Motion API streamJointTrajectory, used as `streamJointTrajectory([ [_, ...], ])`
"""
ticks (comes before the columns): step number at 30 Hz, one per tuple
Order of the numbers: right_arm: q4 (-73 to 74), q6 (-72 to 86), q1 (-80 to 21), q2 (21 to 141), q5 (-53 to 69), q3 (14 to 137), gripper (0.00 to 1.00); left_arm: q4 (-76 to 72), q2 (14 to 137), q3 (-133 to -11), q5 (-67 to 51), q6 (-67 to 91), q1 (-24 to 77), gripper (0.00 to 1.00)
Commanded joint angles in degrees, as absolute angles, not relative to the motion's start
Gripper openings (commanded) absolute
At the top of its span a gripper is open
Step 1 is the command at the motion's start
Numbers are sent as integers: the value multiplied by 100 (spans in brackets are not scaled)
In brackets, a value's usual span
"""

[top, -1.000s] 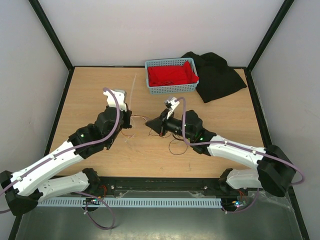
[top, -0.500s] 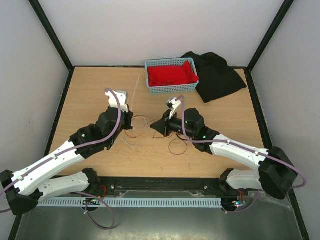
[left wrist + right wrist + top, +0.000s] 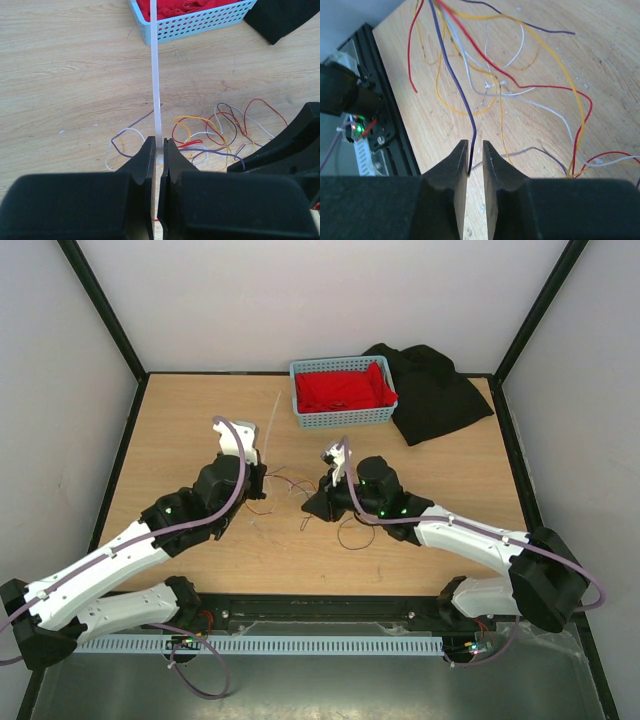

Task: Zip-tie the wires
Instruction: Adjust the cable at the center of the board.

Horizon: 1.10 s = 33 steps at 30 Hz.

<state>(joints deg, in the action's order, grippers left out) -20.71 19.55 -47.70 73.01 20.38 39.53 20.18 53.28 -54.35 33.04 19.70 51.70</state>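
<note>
The wires (image 3: 210,132) hang as a loose tangle of thin red, yellow, purple and white strands above the wooden table between the arms, the wires (image 3: 287,484) being faint from above. My left gripper (image 3: 160,145) is shut on the near end of the zip tie (image 3: 155,75), a whitish strip running straight away toward the basket. My right gripper (image 3: 475,147) is open by a narrow gap well above the table. The end of a purple wire (image 3: 451,75) hangs between its jaws, resting against the left finger (image 3: 461,152).
A blue basket (image 3: 343,418) with red cloth stands at the back centre, and a black cloth (image 3: 430,390) lies to its right. A dark wire loop (image 3: 350,535) lies near the right arm. The right arm's black wrist (image 3: 285,150) is close beside my left gripper.
The right gripper's jaws have parted a little and it has turned and dropped toward the table. The left gripper still holds the zip tie and has barely shifted.
</note>
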Motion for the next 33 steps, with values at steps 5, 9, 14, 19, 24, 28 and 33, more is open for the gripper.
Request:
streamJointTrajectory([
  [5, -816, 1247, -4581, 7018, 2610, 4447, 54, 1981, 5370, -5766, 3389, 1512, 5133, 0],
  [9, -938, 1124, -4387, 6806, 2559, 4585, 58, 1991, 5349, -5801, 3368, 1398, 5133, 0],
  [14, -1194, 906, -4265, 6982, 2378, 4791, 56, 2003, 5297, -5777, 3366, 1372, 5129, 0],
  [19, -1498, 888, -4233, 7480, 2849, 4919, 42, 2013, 5249, -5757, 3357, 1379, 5124, 0],
  [24, -1511, 951, -4232, 7960, 3482, 4783, 46, 2008, 5245, -5774, 3324, 1390, 5115, 0],
  [28, -1737, 916, -4236, 8173, 3569, 4582, 59, 2014, 5245, -5783, 3300, 1403, 5115, 0],
  [33, -1857, 870, -4236, 8544, 3662, 4652, 62, 2019, 5259, -5783, 3267, 1438, 5115, 0],
])
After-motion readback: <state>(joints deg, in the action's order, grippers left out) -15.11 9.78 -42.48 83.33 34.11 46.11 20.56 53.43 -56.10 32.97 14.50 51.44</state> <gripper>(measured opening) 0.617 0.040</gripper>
